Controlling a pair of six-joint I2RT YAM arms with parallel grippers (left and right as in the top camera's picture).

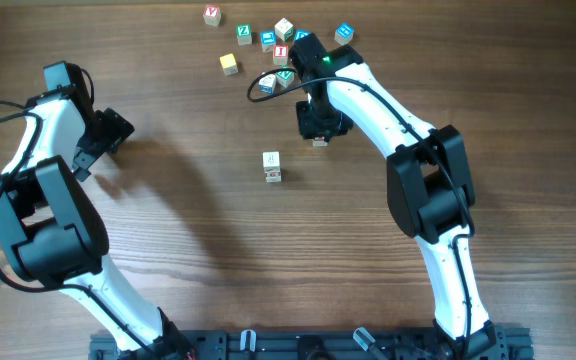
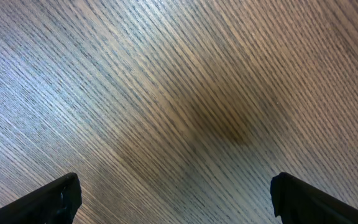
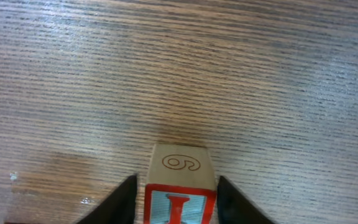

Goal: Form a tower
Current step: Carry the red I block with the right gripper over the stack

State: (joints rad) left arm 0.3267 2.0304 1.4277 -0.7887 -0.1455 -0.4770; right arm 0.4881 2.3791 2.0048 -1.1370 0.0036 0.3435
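Note:
The tower (image 1: 272,167) is a short, narrow stack of pale letter cubes standing alone mid-table. My right gripper (image 1: 320,128) hangs right of and beyond it, pointing down. In the right wrist view the right gripper (image 3: 176,190) is closing on a pale cube (image 3: 179,163). That cube has a red-framed "I" face and a "6" on the face beyond it. My left gripper (image 1: 111,132) is far to the left. It stands open (image 2: 176,190) over bare wood with nothing between its fingers.
Several loose letter cubes lie scattered at the back of the table, among them a yellow one (image 1: 229,64), a green-lettered one (image 1: 244,33) and a blue one (image 1: 344,33). A black cable loop (image 1: 260,88) hangs by the right arm.

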